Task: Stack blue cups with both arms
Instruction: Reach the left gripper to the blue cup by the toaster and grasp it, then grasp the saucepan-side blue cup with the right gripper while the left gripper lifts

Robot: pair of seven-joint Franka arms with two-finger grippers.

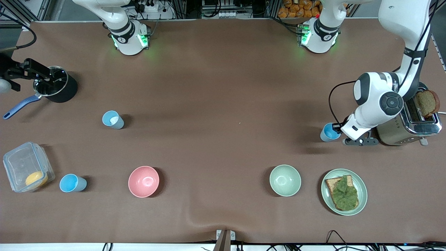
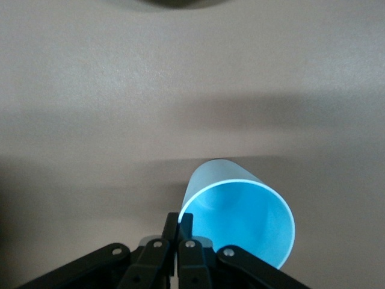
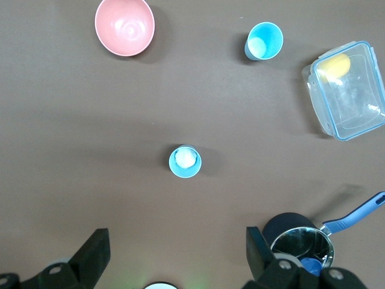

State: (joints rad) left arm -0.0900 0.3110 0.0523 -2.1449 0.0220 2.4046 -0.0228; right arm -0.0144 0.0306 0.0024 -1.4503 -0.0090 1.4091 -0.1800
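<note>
One blue cup (image 1: 328, 132) stands on the table beside the toaster, at the left arm's end. My left gripper (image 1: 337, 129) is shut on its rim; in the left wrist view the fingers (image 2: 170, 224) pinch the wall of that cup (image 2: 240, 211), one inside and one outside. A second blue cup (image 1: 112, 119) (image 3: 185, 161) stands toward the right arm's end. A third blue cup (image 1: 72, 183) (image 3: 263, 40) stands nearer the front camera, beside a clear box. My right gripper (image 1: 29, 71) (image 3: 177, 256) hangs open and empty, high over the pot's area.
A black pot (image 1: 57, 87) with a blue handle, a clear lidded box (image 1: 24, 167) holding something orange, a pink bowl (image 1: 143, 181), a green bowl (image 1: 285, 180), a plate (image 1: 360, 181) with toast and lettuce, and a toaster (image 1: 414, 122) with bread.
</note>
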